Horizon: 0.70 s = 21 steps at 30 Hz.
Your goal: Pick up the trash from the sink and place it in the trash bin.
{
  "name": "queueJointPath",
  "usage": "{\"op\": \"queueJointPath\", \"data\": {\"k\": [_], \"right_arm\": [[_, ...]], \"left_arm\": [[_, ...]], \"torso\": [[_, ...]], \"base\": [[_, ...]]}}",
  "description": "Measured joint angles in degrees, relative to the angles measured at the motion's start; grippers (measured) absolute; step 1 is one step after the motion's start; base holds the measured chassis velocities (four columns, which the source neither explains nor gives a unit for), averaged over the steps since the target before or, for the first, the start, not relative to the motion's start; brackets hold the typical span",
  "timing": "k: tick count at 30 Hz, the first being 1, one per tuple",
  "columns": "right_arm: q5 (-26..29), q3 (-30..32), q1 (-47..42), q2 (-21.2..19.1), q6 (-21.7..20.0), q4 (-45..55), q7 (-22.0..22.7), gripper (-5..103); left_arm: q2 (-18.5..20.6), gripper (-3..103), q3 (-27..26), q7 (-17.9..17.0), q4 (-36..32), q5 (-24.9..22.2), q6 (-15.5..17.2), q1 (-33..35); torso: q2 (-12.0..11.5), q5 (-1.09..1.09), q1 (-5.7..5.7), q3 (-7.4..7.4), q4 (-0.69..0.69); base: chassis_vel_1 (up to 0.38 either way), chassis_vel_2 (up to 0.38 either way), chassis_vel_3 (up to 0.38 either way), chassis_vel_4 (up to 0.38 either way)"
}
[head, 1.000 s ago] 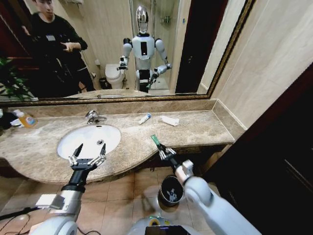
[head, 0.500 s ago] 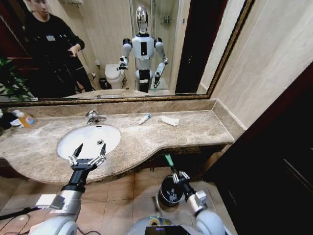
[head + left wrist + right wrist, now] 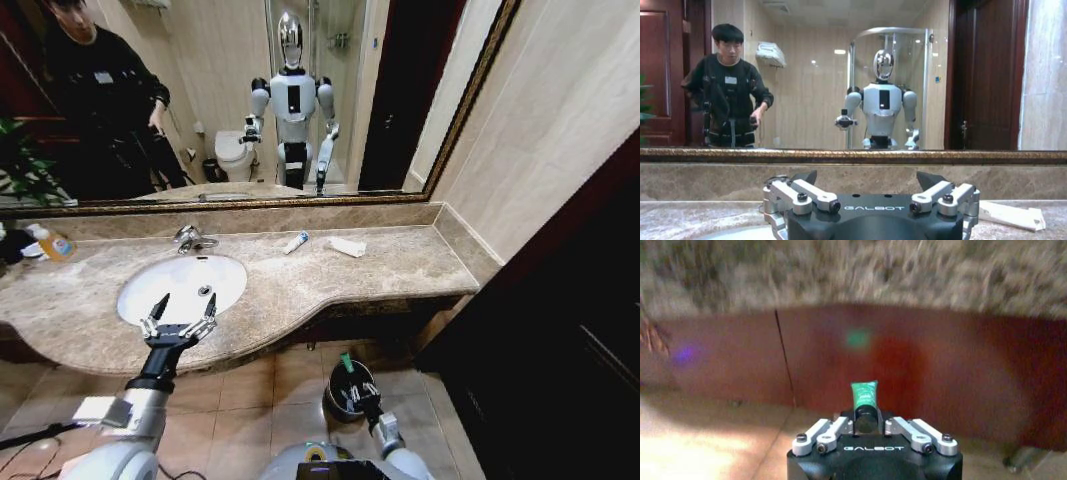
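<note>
Right gripper (image 3: 352, 385): low, below the counter edge, directly over the trash bin (image 3: 337, 377); fingers clamped narrowly on 1 dark green tube (image 3: 346, 362), whose crimped end sticks up past the fingertips. In the right wrist view the same gripper (image 3: 867, 424) grips the tube (image 3: 863, 394) against a dark red cabinet front under blurred marble; the tube's lower half is hidden between the fingers. Trash bin: black, silver rim, on the tiled floor, partly covered by the gripper; contents hard to make out. Left gripper (image 3: 178, 322): fingers spread wide, hanging over the near rim of the sink (image 3: 136, 289), holding nothing; in the left wrist view (image 3: 870, 187) its fingertips are in view. Sink: white oval basin, bowl looks bare. Counter behind: 1 small white tube (image 3: 296, 242) and 1 flat white packet (image 3: 347, 246), just beside each other, right of the tap (image 3: 189, 238).
</note>
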Motion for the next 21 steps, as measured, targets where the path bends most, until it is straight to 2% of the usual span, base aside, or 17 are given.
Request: {"op": "queueJointPath", "data": {"k": [1, 3, 8, 13, 14, 15, 18, 21], "right_arm": [[-0.18, -0.53, 3.64, 1.70, 1.58, -7.15, -0.77, 19], [-0.14, -0.56, 6.46, 2.96, 2.63, -12.36, -1.02, 19], [1.08, -0.02, 9.99, 4.56, 3.10, -18.55, -1.99, 19], [0.95, 0.06, 10.55, 4.65, 2.77, -19.72, -2.26, 18], [0.89, 0.10, 10.59, 4.63, 2.74, -19.67, -2.18, 22], [0.89, 0.10, 10.59, 4.63, 2.74, -19.67, -2.18, 22], [0.84, 0.25, 10.59, 4.43, 2.49, -18.64, -1.48, 38], [0.90, 0.29, 10.66, 4.06, 1.98, -17.79, -1.25, 44]], "left_arm": [[0.00, 100, 0.00, 0.00, 0.00, 0.00, 0.00, 0.00], [0.00, 100, 0.00, 0.00, 0.00, 0.00, 0.00, 0.00], [0.00, 100, 0.00, 0.00, 0.00, 0.00, 0.00, 0.00], [0.00, 100, 0.00, 0.00, 0.00, 0.00, 0.00, 0.00], [0.00, 100, 0.00, 0.00, 0.00, 0.00, 0.00, 0.00], [0.00, 100, 0.00, 0.00, 0.00, 0.00, 0.00, 0.00], [0.00, 100, 0.00, 0.00, 0.00, 0.00, 0.00, 0.00], [0.00, 100, 0.00, 0.00, 0.00, 0.00, 0.00, 0.00]], "torso": [[0.00, -0.01, 0.00, 0.00, 0.00], [0.00, -0.01, 0.00, 0.00, 0.00], [0.00, -0.01, 0.00, 0.00, 0.00], [0.00, -0.01, 0.00, 0.00, 0.00], [0.00, -0.01, 0.00, 0.00, 0.00], [0.00, -0.01, 0.00, 0.00, 0.00], [0.00, -0.01, 0.00, 0.00, 0.00], [0.00, -0.01, 0.00, 0.00, 0.00]], "base": [[0.000, 0.000, 0.000, 0.000], [0.000, 0.000, 0.000, 0.000], [0.000, 0.000, 0.000, 0.000], [0.000, 0.000, 0.000, 0.000], [0.000, 0.000, 0.000, 0.000], [0.000, 0.000, 0.000, 0.000], [0.000, 0.000, 0.000, 0.000], [0.000, 0.000, 0.000, 0.000]]}}
